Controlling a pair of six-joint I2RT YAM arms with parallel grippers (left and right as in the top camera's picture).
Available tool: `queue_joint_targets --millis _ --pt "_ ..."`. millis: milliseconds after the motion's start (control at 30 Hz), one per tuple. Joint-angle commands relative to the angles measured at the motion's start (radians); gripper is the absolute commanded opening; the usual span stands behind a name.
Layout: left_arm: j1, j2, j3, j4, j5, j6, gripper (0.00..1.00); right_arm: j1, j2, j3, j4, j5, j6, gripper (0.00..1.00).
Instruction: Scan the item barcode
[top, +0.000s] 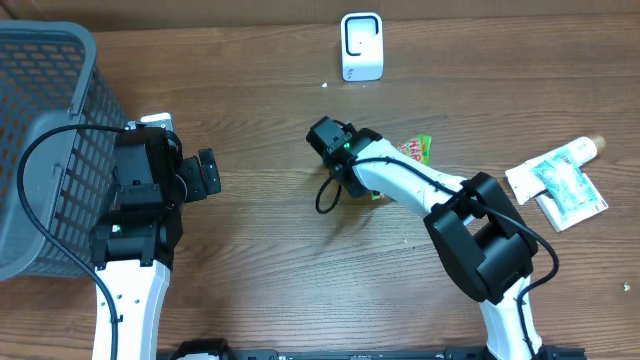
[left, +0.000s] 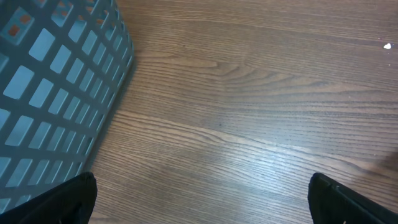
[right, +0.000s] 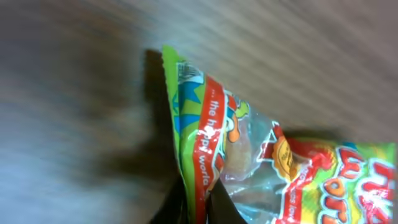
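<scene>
Two arms over wood table (top: 260, 270). Big grey basket (top: 40, 120) far left, with left claw (top: 208, 172) beside it, spread wide, empty. White scanner (top: 361, 45) at far edge. Mid-table, partly under right arm: sweet bag (right: 249, 155) (barcode visible). Pinched shut on bag's crimped edge: right claw (right: 200, 202). Probably light, floppy, slick film; seam looks like safest hold, rest likely to droop.

Even soft light; right-wrist view perhaps motion-blurred.
</scene>
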Motion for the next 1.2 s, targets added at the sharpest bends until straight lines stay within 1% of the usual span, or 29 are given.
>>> queue_joint_targets --millis 0,133,233,267,300,367,433,500,567,667,767,900,1067,1100,1167 --pt "0.004 -0.006 0.003 0.003 -0.009 0.014 1.00 -0.016 -0.119 0.111 -0.035 -0.444 0.016 0.04" --pt "0.004 -0.006 0.003 0.003 -0.009 0.014 1.00 -0.050 -0.208 0.136 -0.034 -0.821 0.115 0.04" --pt "0.004 -0.006 0.003 0.003 -0.009 0.014 1.00 -0.073 -0.221 0.133 0.005 -1.138 0.158 0.04" --pt "0.004 -0.006 0.003 0.003 -0.009 0.014 1.00 -0.077 -0.220 0.126 0.029 -1.203 0.168 0.04" --pt "0.004 -0.006 0.003 0.003 -0.009 0.014 1.00 -0.082 -0.219 0.103 0.087 -1.294 0.205 0.04" --pt "0.004 -0.006 0.003 0.003 -0.009 0.014 1.00 -0.089 -0.217 0.044 0.225 -1.414 0.304 0.04" --pt "0.004 -0.006 0.003 0.003 -0.009 0.014 1.00 -0.095 -0.213 -0.037 0.422 -1.489 0.437 0.04" --pt "0.004 -0.006 0.003 0.003 -0.009 0.014 1.00 -0.098 -0.213 -0.135 0.618 -1.488 0.581 0.04" --pt "0.004 -0.006 0.003 0.003 -0.009 0.014 1.00 -0.102 -0.213 -0.214 0.773 -1.473 0.705 0.04" --pt "0.004 -0.006 0.003 0.003 -0.009 0.014 1.00 -0.119 -0.213 -0.306 0.884 -1.397 0.811 0.04" --pt "0.004 -0.006 0.003 0.003 -0.009 0.014 1.00 -0.148 -0.213 -0.372 0.890 -1.302 0.816 0.04" --pt "0.004 -0.006 0.003 0.003 -0.009 0.014 1.00 -0.189 -0.213 -0.416 0.882 -1.231 0.792 0.04" --pt "0.004 -0.006 0.003 0.003 -0.009 0.014 1.00 -0.221 -0.213 -0.417 0.778 -1.108 0.712 0.04" --pt "0.004 -0.006 0.003 0.003 -0.009 0.014 1.00 -0.227 -0.213 -0.417 0.745 -1.074 0.686 0.06" --pt "0.004 -0.006 0.003 0.003 -0.009 0.014 1.00 -0.237 -0.214 -0.416 0.691 -1.015 0.630 0.21"
